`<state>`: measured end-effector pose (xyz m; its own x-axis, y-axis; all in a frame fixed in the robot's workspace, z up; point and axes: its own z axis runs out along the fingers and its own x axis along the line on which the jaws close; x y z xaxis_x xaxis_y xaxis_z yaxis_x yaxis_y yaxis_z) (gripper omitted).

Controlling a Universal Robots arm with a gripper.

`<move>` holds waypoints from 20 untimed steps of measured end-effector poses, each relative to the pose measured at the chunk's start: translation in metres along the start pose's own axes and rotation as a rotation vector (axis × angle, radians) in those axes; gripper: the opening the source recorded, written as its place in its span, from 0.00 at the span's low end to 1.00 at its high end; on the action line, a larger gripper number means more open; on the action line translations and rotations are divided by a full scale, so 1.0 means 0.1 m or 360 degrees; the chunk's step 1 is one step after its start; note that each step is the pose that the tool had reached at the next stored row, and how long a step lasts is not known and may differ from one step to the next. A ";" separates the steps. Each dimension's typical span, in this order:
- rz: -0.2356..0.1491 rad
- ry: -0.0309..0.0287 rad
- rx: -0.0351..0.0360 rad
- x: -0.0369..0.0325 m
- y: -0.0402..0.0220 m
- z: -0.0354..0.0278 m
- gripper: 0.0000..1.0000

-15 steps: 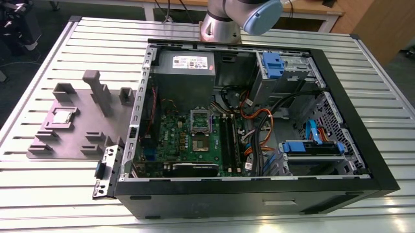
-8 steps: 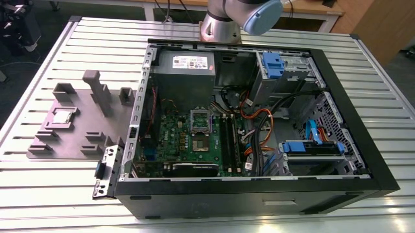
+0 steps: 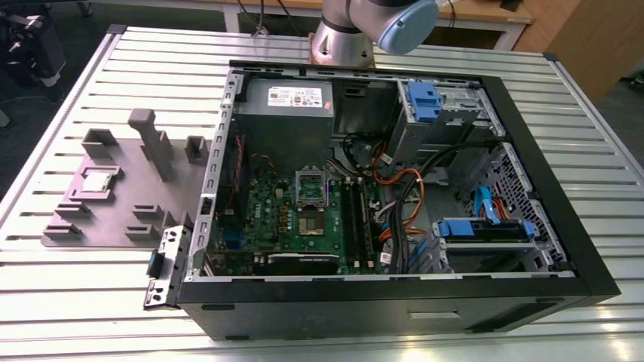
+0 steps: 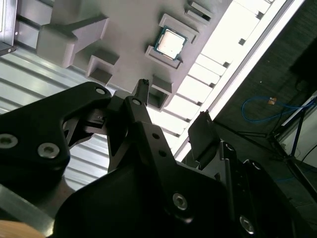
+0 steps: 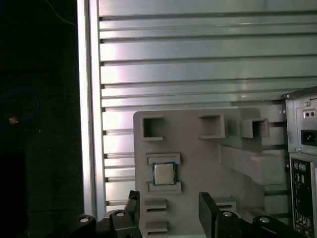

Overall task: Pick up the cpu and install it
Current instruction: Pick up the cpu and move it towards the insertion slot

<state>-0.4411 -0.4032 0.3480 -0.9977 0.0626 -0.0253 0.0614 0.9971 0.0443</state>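
The cpu [image 3: 98, 181] is a small silver square chip lying flat in a recess of the grey fixture plate [image 3: 121, 219], on the table at the exterior view's left of the computer case. Both wrist views look down on the cpu [image 5: 163, 173] [image 4: 171, 43] from well above. My gripper [image 5: 168, 203] is open, its two black fingers [image 5: 207, 201] spread apart with nothing between them. It hangs above the plate, the gripper [image 4: 173, 104] clear of the chip. Inside the case, the motherboard socket [image 3: 312, 221] sits below a raised silver frame [image 3: 310, 183].
The open black computer case [image 3: 403, 302] holds a grey power supply [image 3: 286, 98], blue drive brackets [image 3: 423, 98] and loose cables [image 3: 403, 188]. A tall grey post stands on the fixture plate. The arm's base [image 3: 342, 38] stands behind the case. The slatted table's edge [image 5: 84, 124] runs beside the plate.
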 end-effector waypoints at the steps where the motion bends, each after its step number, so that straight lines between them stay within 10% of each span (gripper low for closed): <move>1: -0.0013 0.00006 0.0000 0.000 0.000 0.004 0.59; 20: -0.0029 0.00012 -0.0001 0.001 -0.008 0.062 0.59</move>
<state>-0.4410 -0.4037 0.3417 -0.9987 0.0442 -0.0254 0.0430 0.9981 0.0443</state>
